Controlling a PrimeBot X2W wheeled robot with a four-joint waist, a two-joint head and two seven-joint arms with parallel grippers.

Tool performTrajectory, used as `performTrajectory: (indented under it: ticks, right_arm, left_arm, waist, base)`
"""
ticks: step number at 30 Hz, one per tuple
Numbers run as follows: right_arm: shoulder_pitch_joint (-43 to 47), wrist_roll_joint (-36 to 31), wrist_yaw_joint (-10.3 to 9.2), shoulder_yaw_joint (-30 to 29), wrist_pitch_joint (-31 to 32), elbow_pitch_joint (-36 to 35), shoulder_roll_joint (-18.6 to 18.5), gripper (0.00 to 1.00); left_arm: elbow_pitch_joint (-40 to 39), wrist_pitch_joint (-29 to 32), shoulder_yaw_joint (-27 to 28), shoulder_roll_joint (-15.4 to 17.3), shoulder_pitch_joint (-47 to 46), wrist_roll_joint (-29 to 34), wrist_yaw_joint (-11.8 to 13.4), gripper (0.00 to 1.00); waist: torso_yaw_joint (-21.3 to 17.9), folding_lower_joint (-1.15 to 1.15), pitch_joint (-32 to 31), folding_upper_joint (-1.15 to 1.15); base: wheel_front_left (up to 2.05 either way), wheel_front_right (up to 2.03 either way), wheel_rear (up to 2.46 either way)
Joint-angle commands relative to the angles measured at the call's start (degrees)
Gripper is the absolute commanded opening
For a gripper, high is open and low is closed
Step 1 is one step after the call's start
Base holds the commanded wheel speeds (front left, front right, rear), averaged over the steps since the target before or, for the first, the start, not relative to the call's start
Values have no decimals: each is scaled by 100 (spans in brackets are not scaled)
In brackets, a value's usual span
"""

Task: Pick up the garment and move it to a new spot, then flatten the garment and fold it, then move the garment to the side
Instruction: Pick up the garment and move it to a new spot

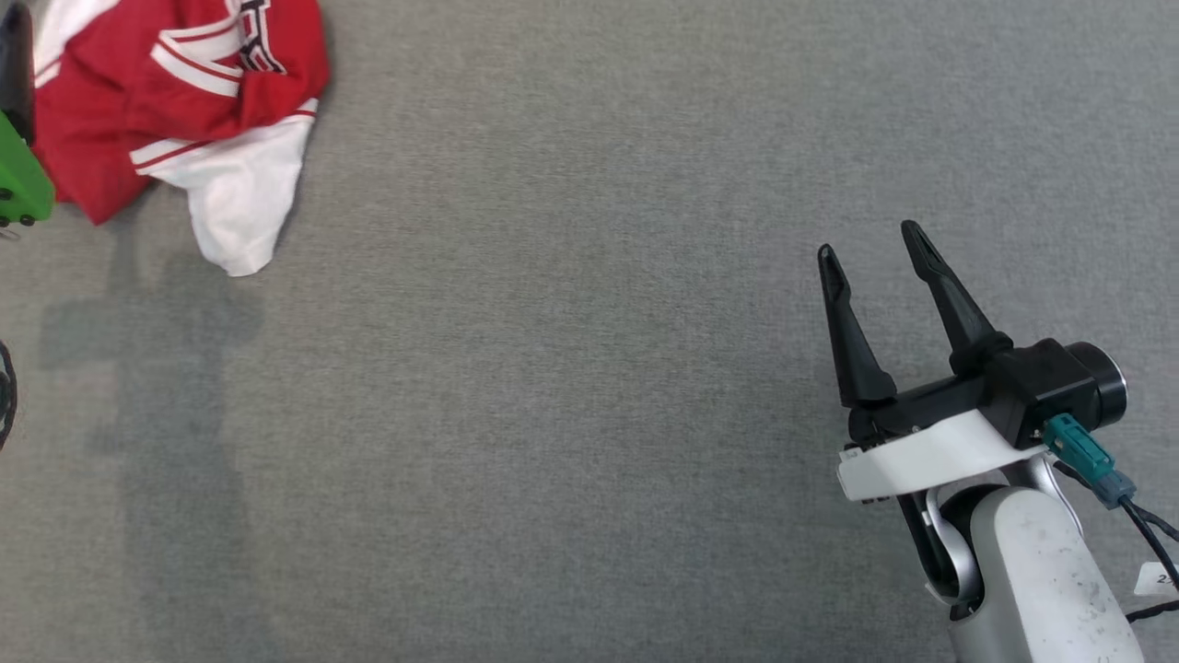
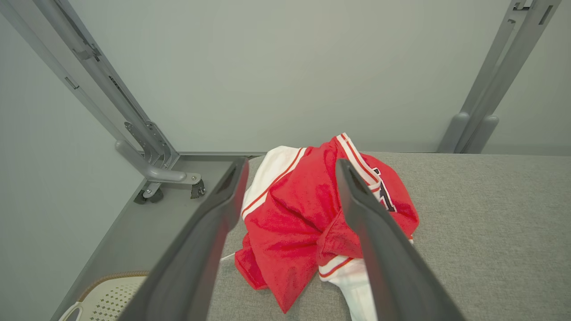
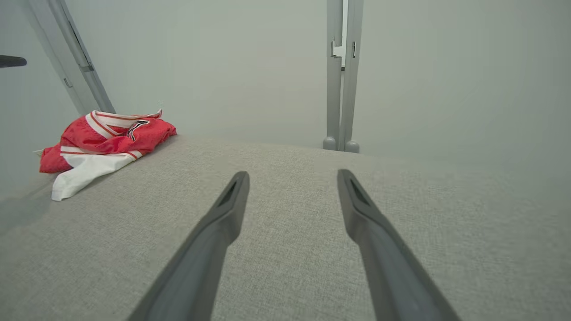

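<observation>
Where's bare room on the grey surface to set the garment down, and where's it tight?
Free: the wide grey surface between the garment and the right tool, plus the strip ahead of that tool. Crowded: the far-left corner, where the garment lies beside a green object, left tool open, pointing at it.

The garment [image 2: 303,218] lies on the table [image 2: 490,223], just ahead of the left gripper [image 2: 292,161], seen between its two fingers. From the right gripper [image 1: 868,238] it sits well apart, ahead and far to the left. A frame post [image 3: 341,89] stands beyond the table's far edge, ahead of the right gripper. A basket [image 2: 107,294] lies below the table edge, left of the left gripper's fingers.
</observation>
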Motion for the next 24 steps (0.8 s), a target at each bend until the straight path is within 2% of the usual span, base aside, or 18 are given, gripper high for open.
performTrajectory:
  ticks: [1,8,14,15,16,17,18,24]
  right_arm:
    - [-122,24,-9,8,-57,-8,-9,100]
    - [-188,-159,-9,-115,-94,-95,-7,100]
    - [-222,-156,-9,-106,-101,-107,-8,100]
    - [-232,-149,-9,-102,-108,-87,-8,100]
    - [-248,-139,-9,-96,-115,-67,-9,100]
    - [-261,-133,-9,-93,-115,-43,-9,100]
    - [-269,-122,-9,-89,-123,-25,-9,100]
    - [-278,-58,-9,-68,-190,137,-10,100]
  left_arm:
    - [101,3,-56,95,-89,-107,-5,100]
    - [714,-159,-160,245,-235,-307,-8,100]
    - [1241,-311,-145,136,-369,-437,-8,100]
    - [1284,-295,-193,118,-371,-458,-8,96]
    - [1324,-299,-248,115,-379,-473,-8,51]
    - [1347,-328,-291,122,-381,-488,-8,40]
    - [1361,-357,-345,129,-388,-495,-8,0]
    - [1390,-503,-652,209,-376,-573,-9,0]
  waist:
    - [-778,0,774,0]
    - [-921,0,1073,0]
    - [-896,0,1208,0]
    - [-888,0,1204,0]
    - [-879,0,1191,0]
    - [-869,0,1166,0]
    - [-860,0,1128,0]
    - [-819,0,801,0]
  base:
    - [0,0,0]
    - [0,0,0]
    - [0,0,0]
    - [0,0,0]
    - [0,0,0]
    - [0,0,0]
    - [0,0,0]
    - [0,0,0]
